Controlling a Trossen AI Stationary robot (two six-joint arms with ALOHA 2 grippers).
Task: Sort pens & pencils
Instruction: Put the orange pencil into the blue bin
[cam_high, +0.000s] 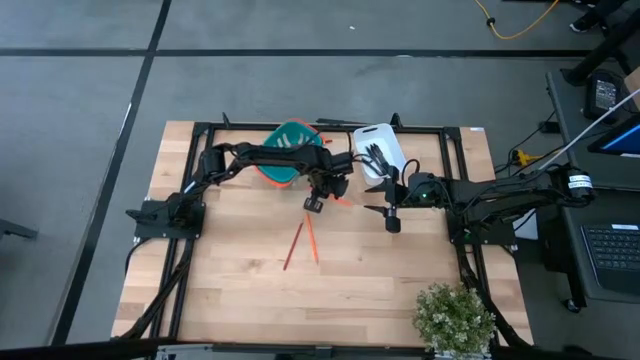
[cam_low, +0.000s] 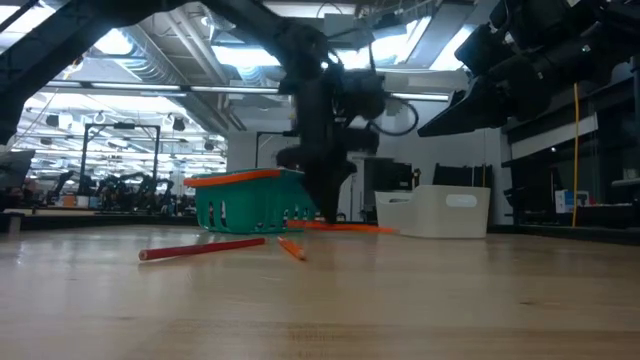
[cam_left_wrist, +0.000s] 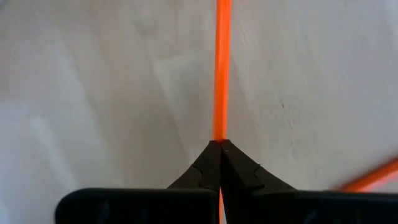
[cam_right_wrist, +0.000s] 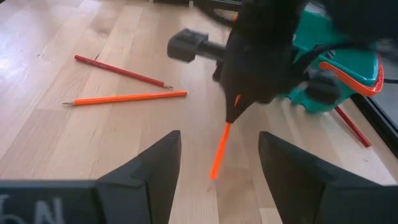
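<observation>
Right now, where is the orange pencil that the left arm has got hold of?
The orange pencil is pinched in the left tool near the table's middle, just in front of the teal basket, its free end toward the right tool.

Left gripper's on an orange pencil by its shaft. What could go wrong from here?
1. The left gripper pinches the orange pencil only at one spot along its shaft, so it may swing or slip out on the lift.
2. The open right gripper hangs close by; the arms might collide.
3. The teal basket is right behind; the pencil's free end could catch its rim.
</observation>
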